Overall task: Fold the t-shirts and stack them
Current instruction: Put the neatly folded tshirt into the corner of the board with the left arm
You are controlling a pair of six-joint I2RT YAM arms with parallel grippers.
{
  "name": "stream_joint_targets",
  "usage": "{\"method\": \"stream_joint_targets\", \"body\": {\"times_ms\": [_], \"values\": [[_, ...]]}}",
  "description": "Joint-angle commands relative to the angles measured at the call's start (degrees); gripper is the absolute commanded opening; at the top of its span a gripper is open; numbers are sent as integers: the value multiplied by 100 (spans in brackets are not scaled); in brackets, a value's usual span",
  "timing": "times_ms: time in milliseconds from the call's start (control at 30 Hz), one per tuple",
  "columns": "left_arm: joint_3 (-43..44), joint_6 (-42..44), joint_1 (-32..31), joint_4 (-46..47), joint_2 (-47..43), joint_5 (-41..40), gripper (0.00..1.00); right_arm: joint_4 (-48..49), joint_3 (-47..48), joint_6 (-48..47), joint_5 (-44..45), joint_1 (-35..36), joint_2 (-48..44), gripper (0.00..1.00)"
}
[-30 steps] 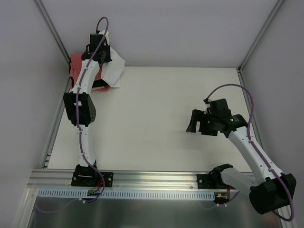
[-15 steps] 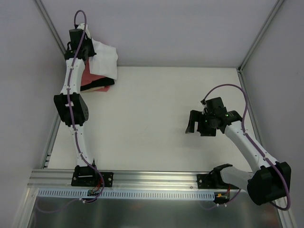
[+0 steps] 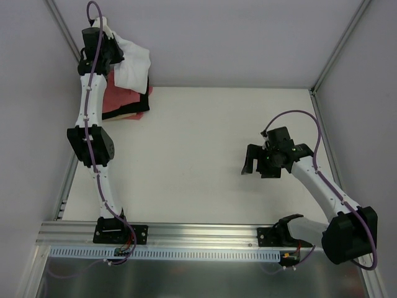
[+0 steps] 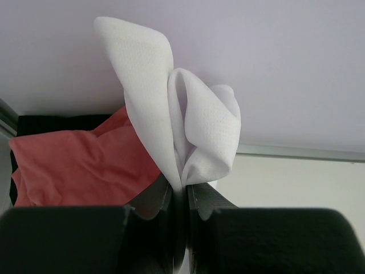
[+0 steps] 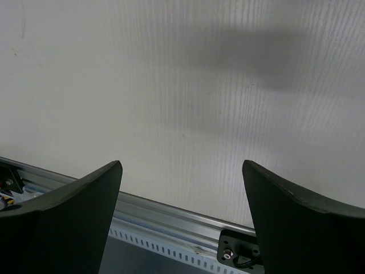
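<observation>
A folded white t-shirt (image 3: 131,64) hangs bunched in the air at the far left corner, pinched by my left gripper (image 3: 110,54), which is shut on it. In the left wrist view the white t-shirt (image 4: 182,123) rises out of the closed jaws of the left gripper (image 4: 181,191). Below it lies a stack with a salmon-pink t-shirt (image 3: 119,101) (image 4: 80,165) on top, a black one (image 3: 144,102) showing at its edges and a pale cream layer (image 3: 124,115) at the front edge. My right gripper (image 3: 259,162) (image 5: 181,188) hovers open over bare table at the right, holding nothing.
The white table (image 3: 198,155) is boxed in by pale walls with metal corner posts (image 3: 68,40). An aluminium rail (image 3: 198,234) (image 5: 171,214) runs along the near edge with both arm bases bolted to it.
My left arm has swung left and back, carrying the white t-shirt up off the stack toward the far left corner. The pink shirt now shows. The right arm barely shifted.
</observation>
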Motion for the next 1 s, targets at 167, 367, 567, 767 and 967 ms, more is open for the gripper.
{"method": "stream_joint_targets", "body": {"times_ms": [167, 367, 567, 767, 967], "values": [[239, -1, 74, 228, -653, -5, 0, 27, -7, -79, -21, -29, -3, 92], [54, 35, 189, 123, -670, 30, 0, 80, -86, -52, -56, -37, -3, 92], [-87, 61, 302, -36, -547, 3, 0, 71, -104, -44, -21, -37, 6, 92], [-210, -9, 566, -62, -389, 38, 0, 133, -148, -35, -47, -29, 111, 92], [-263, -88, 803, 8, 15, 30, 0, 150, -78, -52, -12, -29, 278, 92]]}}
